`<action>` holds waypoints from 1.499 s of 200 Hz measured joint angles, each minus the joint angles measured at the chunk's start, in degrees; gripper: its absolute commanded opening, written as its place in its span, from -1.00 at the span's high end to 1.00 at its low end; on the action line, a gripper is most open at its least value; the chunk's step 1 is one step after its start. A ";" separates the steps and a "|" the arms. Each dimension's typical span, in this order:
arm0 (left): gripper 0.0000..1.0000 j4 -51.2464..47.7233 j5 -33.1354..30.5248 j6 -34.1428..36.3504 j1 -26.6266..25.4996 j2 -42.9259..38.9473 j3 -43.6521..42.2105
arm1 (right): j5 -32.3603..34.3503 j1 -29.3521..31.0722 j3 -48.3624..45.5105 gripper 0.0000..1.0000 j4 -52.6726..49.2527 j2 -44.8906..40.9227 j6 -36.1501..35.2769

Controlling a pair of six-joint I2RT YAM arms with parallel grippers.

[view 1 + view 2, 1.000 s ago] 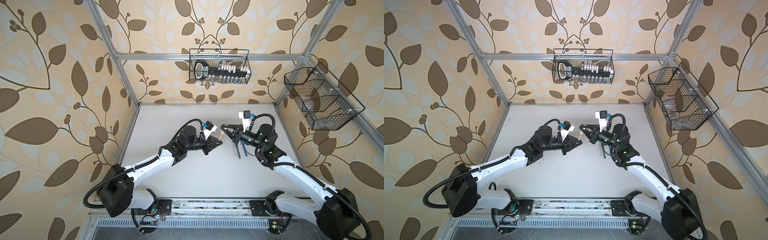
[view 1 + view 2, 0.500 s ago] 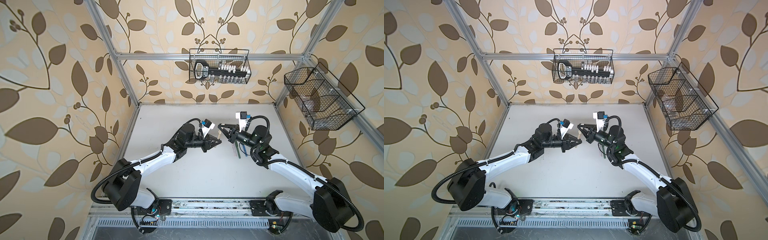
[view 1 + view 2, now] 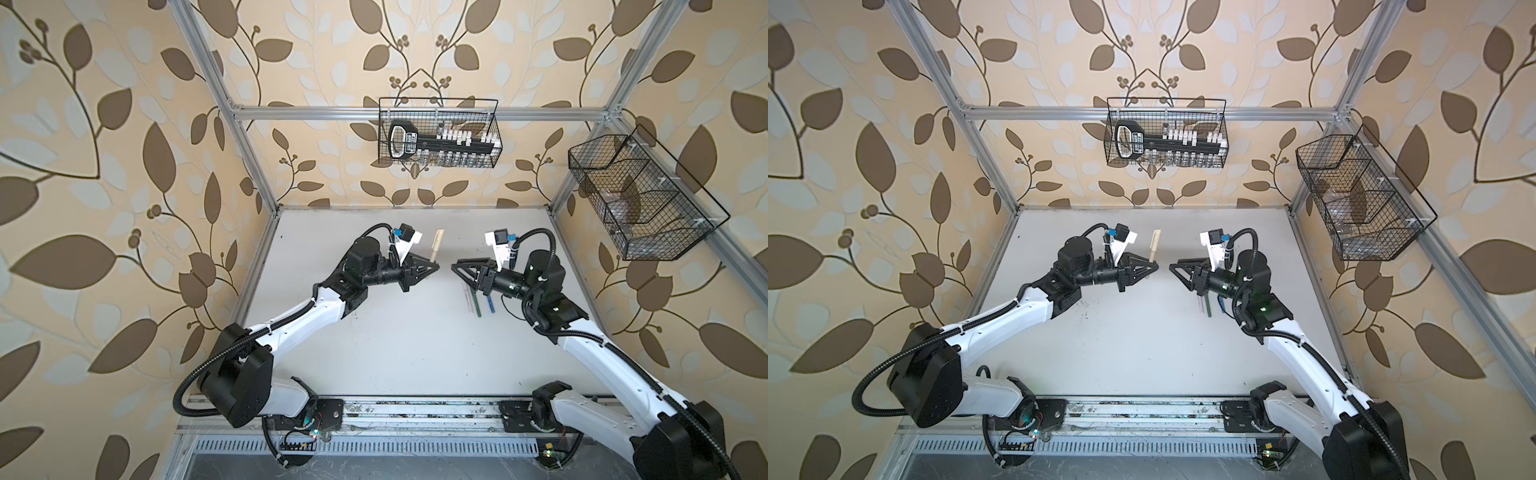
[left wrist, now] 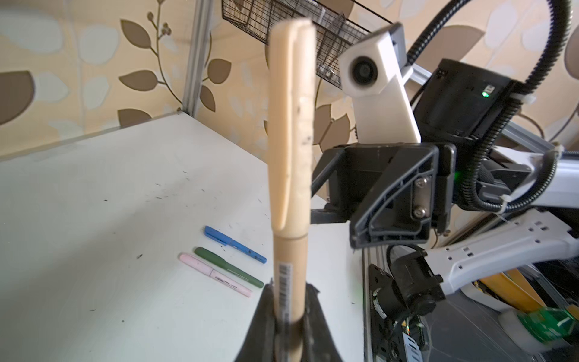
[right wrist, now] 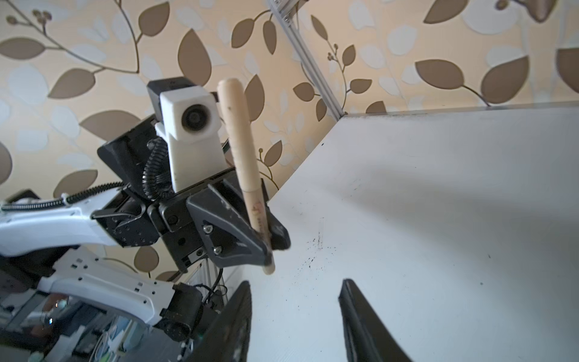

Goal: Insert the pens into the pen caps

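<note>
Top views: both arms reach in from the near rail, elbows out, wrists about level, grippers nose to nose over mid-table with a small gap between tips. Left gripper is clamped on the low end of the tan pen, which sticks up leaning toward the back wall. Right gripper has its jaws parted and empty, just short of the pen. Bare table around the tips. Pink pen, green pen and blue pen lie side by side under the right wrist.

Left wrist: tan pen held at the barcode end between closed fingers, tan cap seated on the far end. Right gripper is beyond it, facing in. The three other pens are capped, parallel, well in from the table edge.

Right wrist: own fingers spread wide, nothing between them. Left gripper and tan pen are ahead and clear of them, the pen butt poking out below the left jaws. Open table beyond.
</note>
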 measured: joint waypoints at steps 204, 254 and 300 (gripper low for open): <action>1.00 -8.61 -36.89 -38.95 -17.09 30.69 3.63 | 22.43 -6.16 -9.68 -0.25 -18.82 -13.51 -3.08; 0.51 -12.81 -37.44 -39.71 -18.67 34.56 10.54 | 23.04 -6.97 -11.63 -0.27 -20.57 -19.37 -3.91; -0.03 -15.82 -40.30 -39.41 -19.50 34.88 12.87 | 23.04 -9.70 -11.80 -0.29 -23.65 -21.42 -6.03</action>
